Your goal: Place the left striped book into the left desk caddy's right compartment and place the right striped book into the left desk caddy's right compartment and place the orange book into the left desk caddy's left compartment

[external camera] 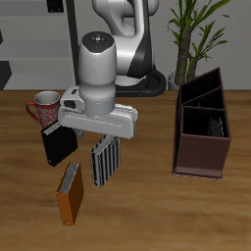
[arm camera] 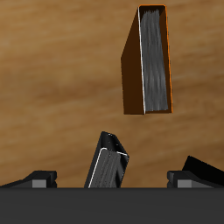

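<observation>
End effector [external camera: 106, 137]: I see it over the striped book, fingers spread apart, gripping nothing.
Pale grey-and-white striped thin book [external camera: 105, 160]: on the worktop [external camera: 147, 211], mid-way.
Orange-brown thin book [external camera: 71, 192]: nearer the front edge.
Tall dark brown caddy [external camera: 203, 137]: well apart.

The gripper [external camera: 102, 135] hangs low over the books, and its wide body hides the table just under it. Below it the pale striped book [external camera: 105, 161] lies with bare wood on the side toward the caddy [external camera: 202, 147]. The orange book [external camera: 70, 192] lies just beside the pale one, nearer the front edge, with only a narrow gap between them. The black book [external camera: 59, 144] and the mug [external camera: 45, 106] stand close on the other side. Between the books and the caddy the table is open. The caddy is open on top; something dark stands in its nearer compartment.
</observation>
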